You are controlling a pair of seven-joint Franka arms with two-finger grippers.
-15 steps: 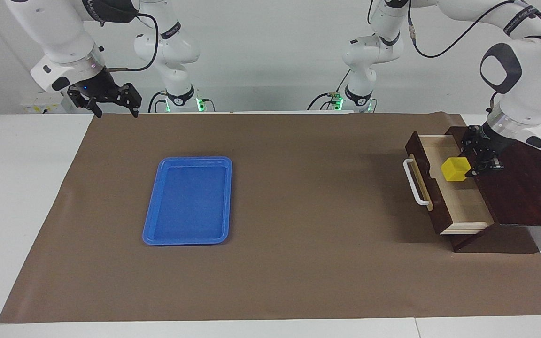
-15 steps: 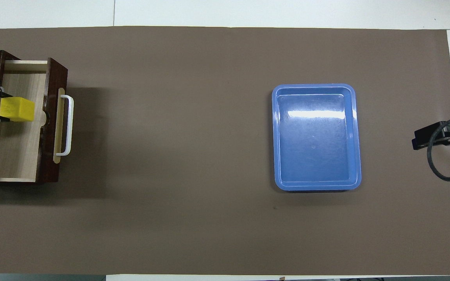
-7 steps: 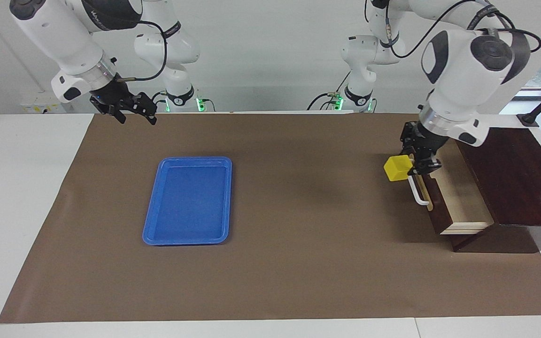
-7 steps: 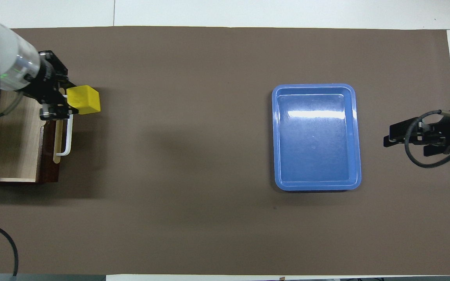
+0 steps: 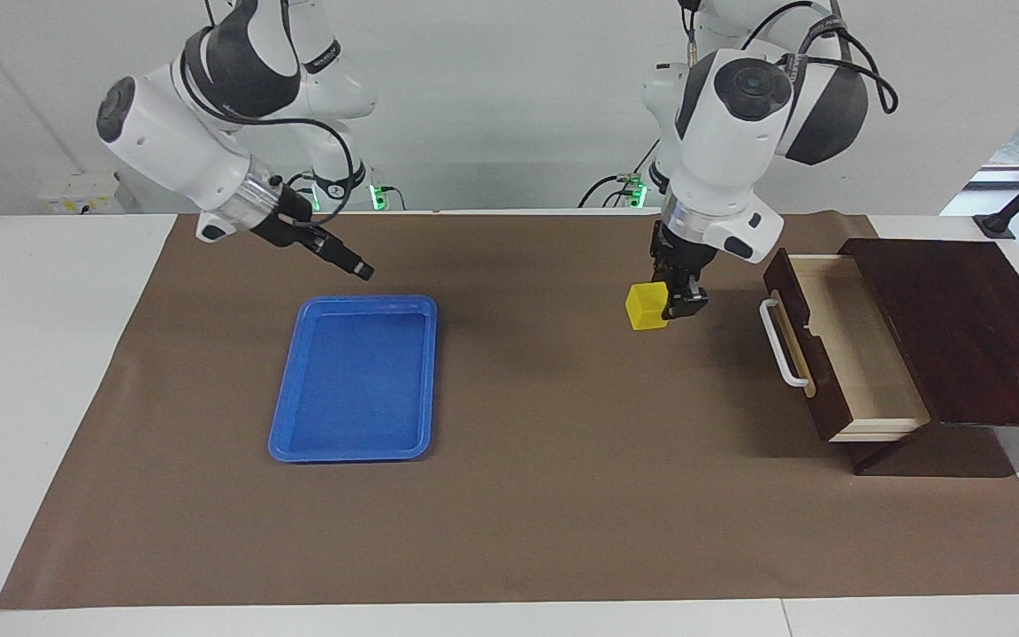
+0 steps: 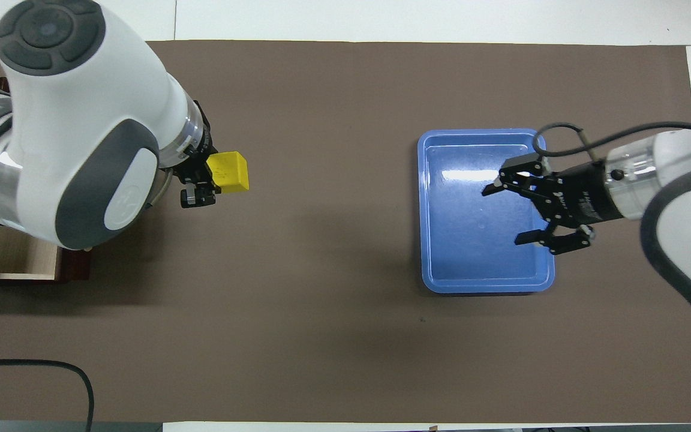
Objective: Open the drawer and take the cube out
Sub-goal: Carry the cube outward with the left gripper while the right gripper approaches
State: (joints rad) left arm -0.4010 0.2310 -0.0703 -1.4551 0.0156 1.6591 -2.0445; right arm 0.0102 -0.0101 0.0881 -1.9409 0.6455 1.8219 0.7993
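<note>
The dark brown drawer (image 5: 859, 372) stands pulled out of its box, white bar handle (image 5: 782, 345) toward the table's middle, its pale inside bare. In the overhead view only a corner of the drawer (image 6: 21, 264) shows under the left arm. My left gripper (image 5: 667, 305) (image 6: 210, 180) is shut on the yellow cube (image 5: 647, 307) (image 6: 230, 172) and holds it in the air over the brown mat, in front of the drawer. My right gripper (image 5: 361, 266) (image 6: 510, 213) is open and empty over the blue tray.
The flat blue tray (image 5: 350, 456) (image 6: 483, 287) lies on the brown mat (image 5: 563, 495) toward the right arm's end of the table. White table (image 5: 41, 354) surrounds the mat.
My left gripper has lifted the cube out of the drawer and carried it over the handle toward the table's middle. My right gripper has swung in from the table's end to over the tray.
</note>
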